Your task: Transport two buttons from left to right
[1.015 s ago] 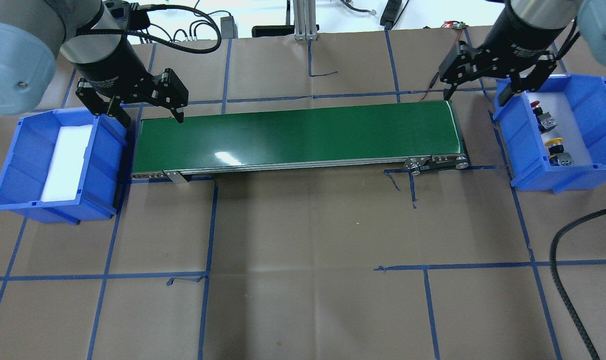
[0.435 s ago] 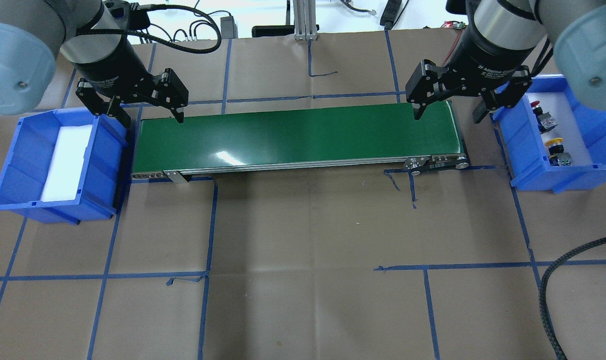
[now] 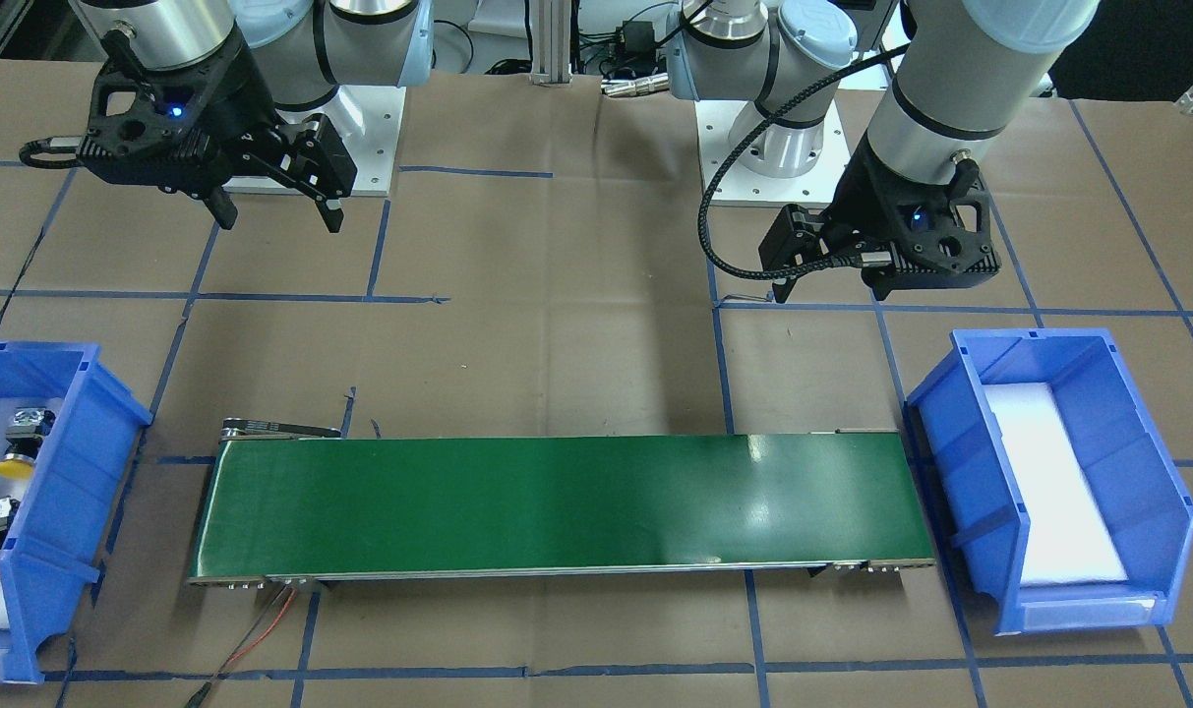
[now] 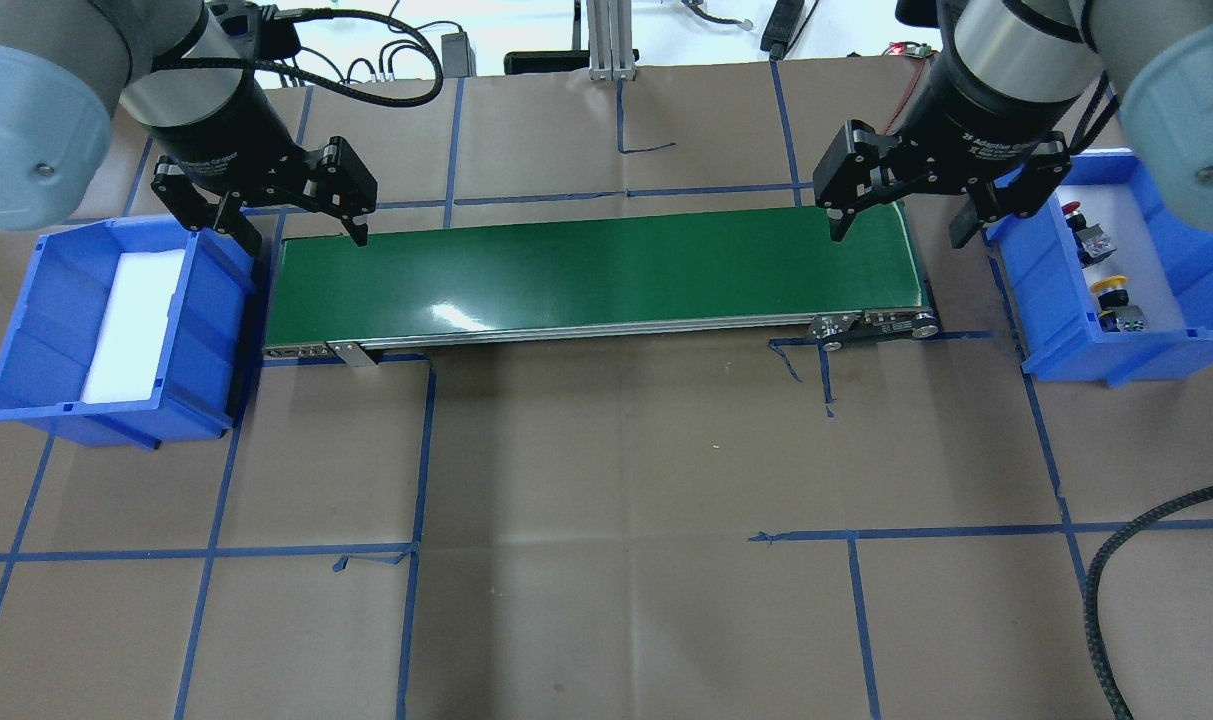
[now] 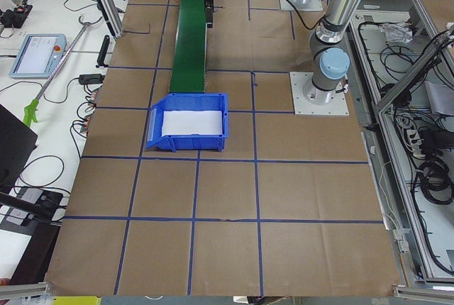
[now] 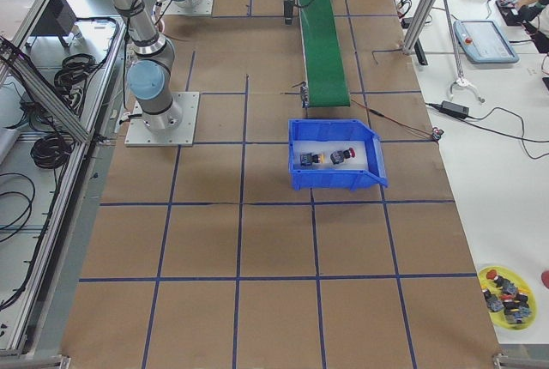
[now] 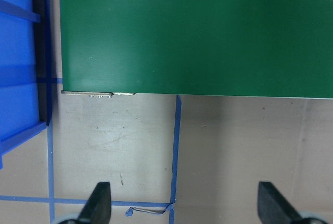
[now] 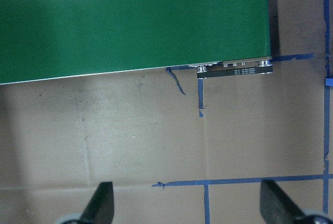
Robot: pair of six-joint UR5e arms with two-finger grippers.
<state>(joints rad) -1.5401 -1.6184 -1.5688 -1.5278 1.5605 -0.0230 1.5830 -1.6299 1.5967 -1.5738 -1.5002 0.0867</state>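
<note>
one red button (image 4: 1074,212) and one yellow button (image 4: 1109,285) — mushroom-capped — lie in one blue plastic bin (image 4: 1096,355); glossy green belt (image 4: 586,270); left claw (image 4: 306,241), right claw (image 4: 896,238) both spread apart.

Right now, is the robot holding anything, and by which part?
Nothing is held. The left tool and right tool are open and empty; both buttons lie in the right bin.

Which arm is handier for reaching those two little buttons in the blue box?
The right. The open right gripper hangs near the end of the belt next to the bin holding the yellow button and red button; the left gripper is near its opposite end.
</note>
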